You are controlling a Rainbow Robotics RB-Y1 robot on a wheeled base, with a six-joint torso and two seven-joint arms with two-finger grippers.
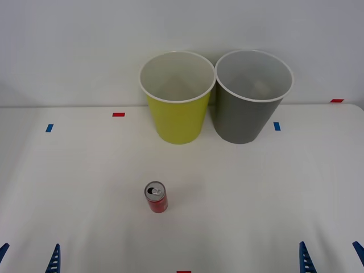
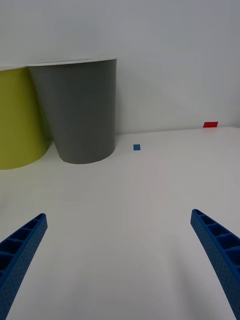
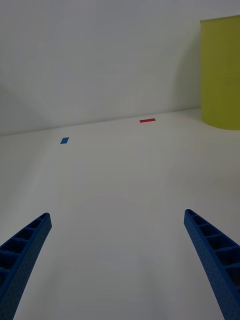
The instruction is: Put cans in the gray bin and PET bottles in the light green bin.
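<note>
Soft, even, bright light falls from above, with no harsh glare. The white table [image 1: 85, 187] carries only faint shadows beneath the small red drink can [image 1: 156, 198] and the two tall tapered bins. All views look sharp.

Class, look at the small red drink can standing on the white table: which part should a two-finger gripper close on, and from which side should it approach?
Grip the small red drink can across its round side wall, about mid-height. It stands upright, silver top up, with bare table all round, so a level approach from the robot's side probably suits. The open left gripper sits somewhat nearer than the open right gripper.
</note>
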